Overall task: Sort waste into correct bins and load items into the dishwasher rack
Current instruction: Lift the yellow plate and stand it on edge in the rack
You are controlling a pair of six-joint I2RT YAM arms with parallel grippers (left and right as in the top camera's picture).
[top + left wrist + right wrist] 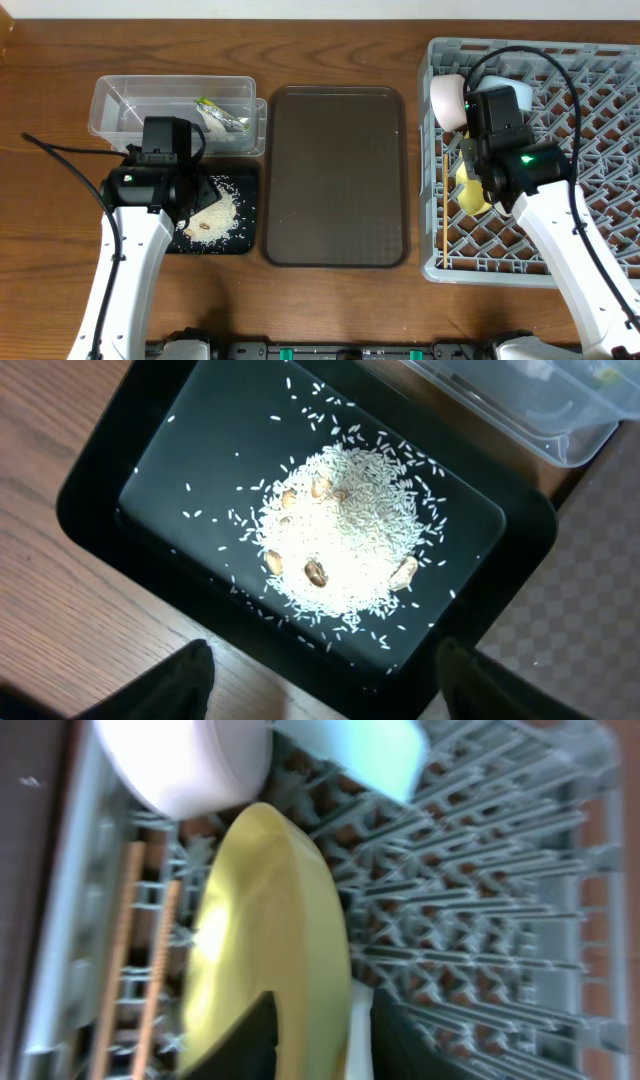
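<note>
The grey dishwasher rack (pixel 570 160) fills the right side. In it the yellow plate (pixel 470 192) stands on edge, with a white bowl (pixel 447 100) and a light blue bowl (pixel 350 750) behind it and the wooden chopsticks (pixel 443 215) along the left wall. My right gripper (pixel 325 1040) straddles the plate (pixel 270 920) and is opening at its rim. My left gripper (pixel 325 695) is open and empty over the near edge of the black tray (pixel 110 470), which holds a heap of rice scraps (pixel 345 525). The yellow-green wrapper (pixel 218 115) lies in the clear tub (pixel 115 110). The white cup is out of view.
A large dark brown serving tray (pixel 335 175) lies between the black tray and the rack. The clear tub's corner (pixel 560 420) sits just beyond the black tray. A black cable (pixel 60 150) runs across the table at the left.
</note>
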